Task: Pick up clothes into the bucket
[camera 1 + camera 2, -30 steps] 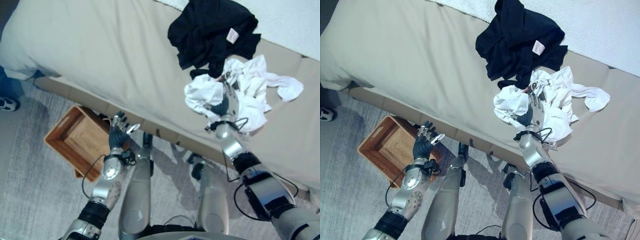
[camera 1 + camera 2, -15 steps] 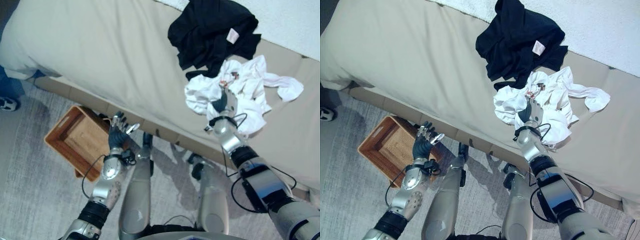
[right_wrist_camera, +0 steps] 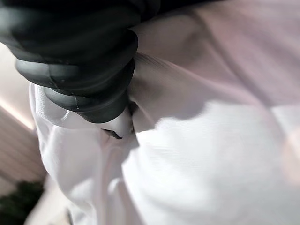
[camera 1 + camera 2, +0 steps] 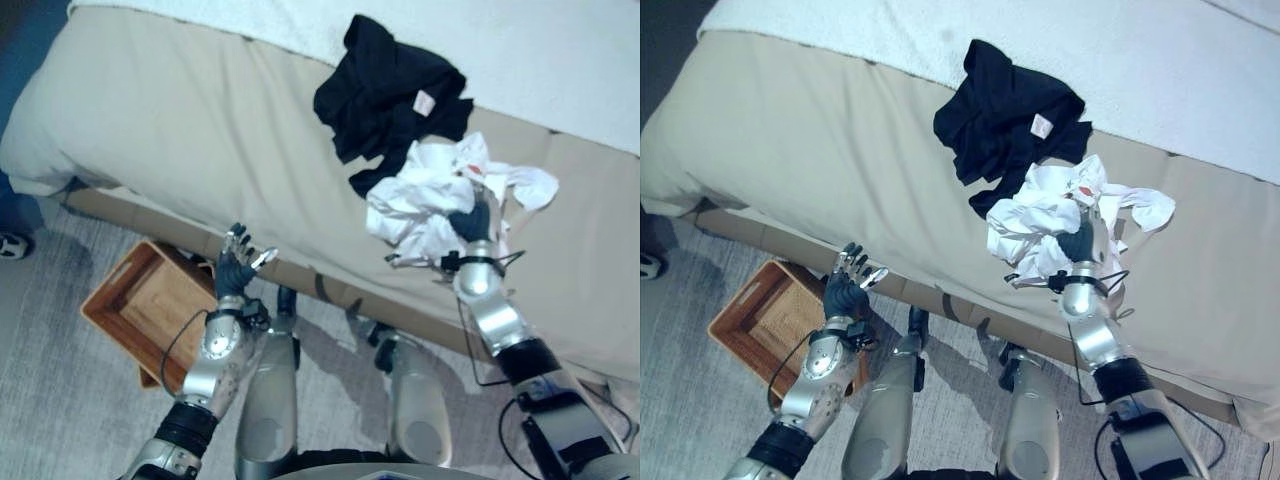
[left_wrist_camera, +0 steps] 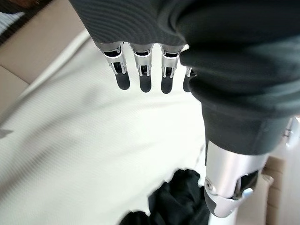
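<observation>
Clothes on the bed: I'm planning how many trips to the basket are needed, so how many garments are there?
2 visible: a black garment farther back on the bed, and a white garment just in front, where the right hand is. More could be bunched underneath.

A wide bed (image 4: 200,130) was seen running across the upper part of both eye views, covered with a beige spread. Along its far side a white textured blanket (image 4: 1200,70) was laid over the beige cover. The near corner of the bedding (image 4: 35,150) was rounded and hung down at the left. Below the bed's edge a grey carpeted floor (image 4: 700,420) with a faint mottled pattern was shown. The bed was evenly lit, and soft shadows were cast onto the carpet beneath its edge.
</observation>
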